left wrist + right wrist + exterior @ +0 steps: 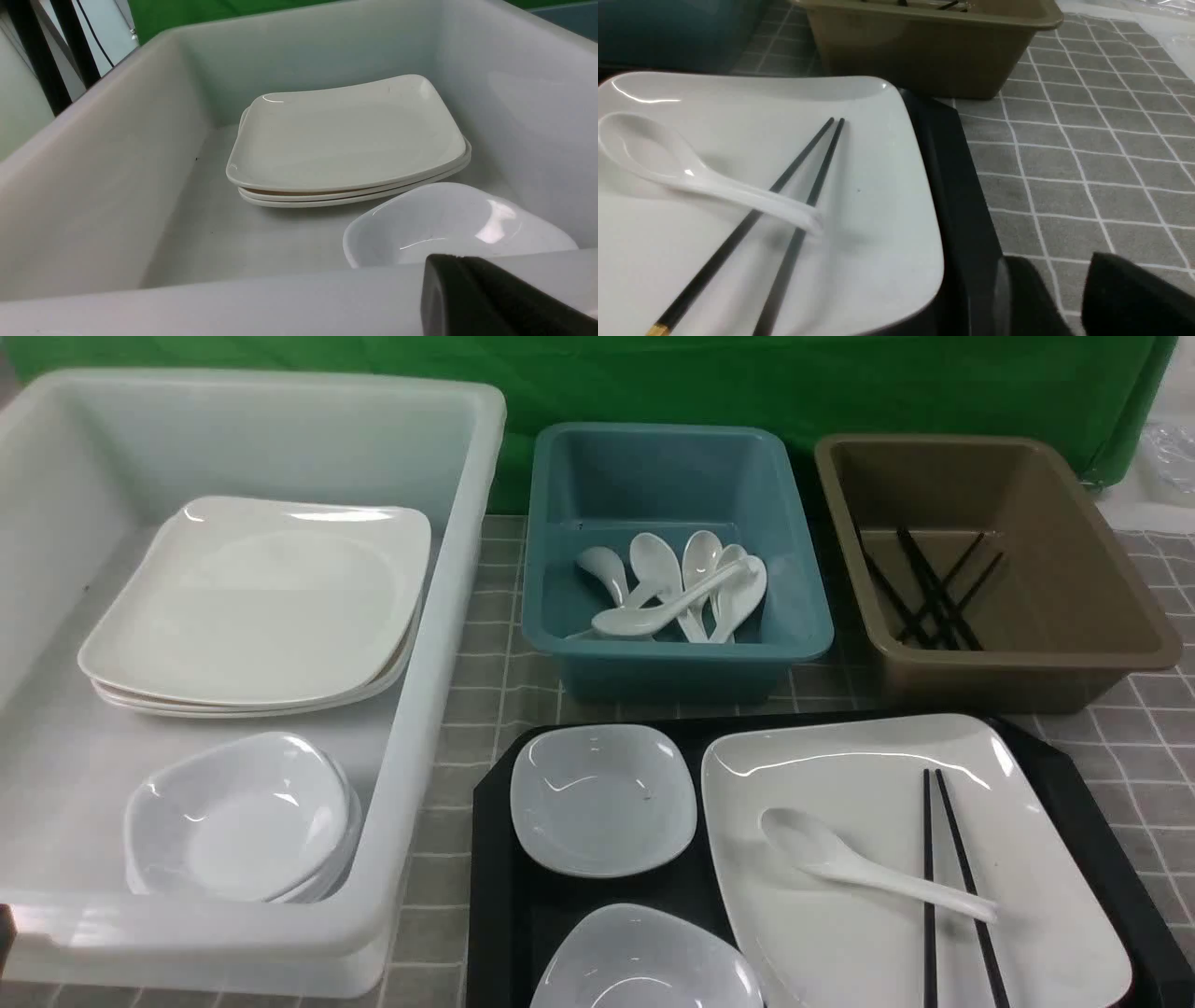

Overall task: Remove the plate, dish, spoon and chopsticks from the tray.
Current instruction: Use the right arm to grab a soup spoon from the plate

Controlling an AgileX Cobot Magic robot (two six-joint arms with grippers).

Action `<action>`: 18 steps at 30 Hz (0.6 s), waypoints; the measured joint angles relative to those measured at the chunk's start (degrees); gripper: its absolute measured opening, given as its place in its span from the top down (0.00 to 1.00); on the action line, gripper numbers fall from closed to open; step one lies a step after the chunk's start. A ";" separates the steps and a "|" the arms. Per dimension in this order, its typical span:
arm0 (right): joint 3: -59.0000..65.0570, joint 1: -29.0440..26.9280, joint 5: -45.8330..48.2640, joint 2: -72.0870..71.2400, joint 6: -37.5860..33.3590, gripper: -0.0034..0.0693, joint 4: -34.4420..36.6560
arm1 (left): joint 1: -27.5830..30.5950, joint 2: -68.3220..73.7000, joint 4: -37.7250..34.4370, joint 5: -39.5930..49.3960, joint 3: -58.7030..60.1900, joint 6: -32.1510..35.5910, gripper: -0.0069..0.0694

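Observation:
The black tray (1074,775) lies at the front right. On it rests the big white plate (840,756) (887,140). The white spoon (840,863) (668,163) lies on the plate, its handle across the two black chopsticks (928,840) (825,163). A small greyish dish (602,798) sits on the tray to the plate's left, and another dish (644,961) sits in front of it. My right gripper (1059,270) stands open and empty over the cloth, just beyond the tray's (957,186) right rim. My left gripper (460,257) is shut and empty at the white bin's near wall. Only the tip of my left gripper shows in the front view, at its left edge.
A large white bin (448,597) (93,186) on the left holds stacked plates (345,135) and stacked small dishes (448,224). Behind the tray, a blue bin (672,663) holds several spoons and a brown bin (1027,681) holds black chopsticks. A grey checked cloth covers the table.

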 joint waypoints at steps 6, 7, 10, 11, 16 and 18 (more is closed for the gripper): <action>0.00 0.00 0.00 0.00 0.00 0.62 0.00 | 0.00 0.00 0.00 0.00 0.00 0.00 0.88; 0.00 0.00 0.00 0.00 0.00 0.62 0.00 | 0.00 0.00 0.00 0.00 0.00 0.00 0.88; 0.00 0.00 0.00 0.00 0.00 0.62 0.00 | 0.00 0.00 0.00 0.00 0.00 0.00 0.88; 0.00 0.00 0.00 0.00 0.00 0.62 0.00 | 0.00 0.00 0.00 0.00 0.00 0.00 0.88; 0.00 0.00 0.00 0.00 0.00 0.62 0.00 | 0.00 0.00 0.00 0.00 0.00 0.00 0.88; 0.00 0.00 0.00 0.00 0.00 0.62 0.00 | 0.00 0.00 1.39 -0.19 0.00 0.30 0.88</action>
